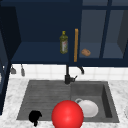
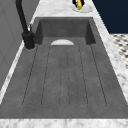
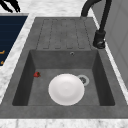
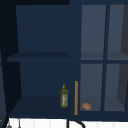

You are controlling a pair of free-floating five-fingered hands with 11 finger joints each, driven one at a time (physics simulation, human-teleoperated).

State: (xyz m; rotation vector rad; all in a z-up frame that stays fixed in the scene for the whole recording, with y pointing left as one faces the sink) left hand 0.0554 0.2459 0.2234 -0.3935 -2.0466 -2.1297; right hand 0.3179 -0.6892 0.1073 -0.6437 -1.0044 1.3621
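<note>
Gripping yellow item (image 2: 79,5) in right hand (image 2: 75,2), fingers curled round it, just above counter dish (image 2: 84,9), right of sink (image 1: 45,95). Hovering with left hand (image 1: 35,116) loose-fingered, holding nothing, at near left rim. Risking slip: thin grip loosening, item missing dish, rolling off counter.
</note>
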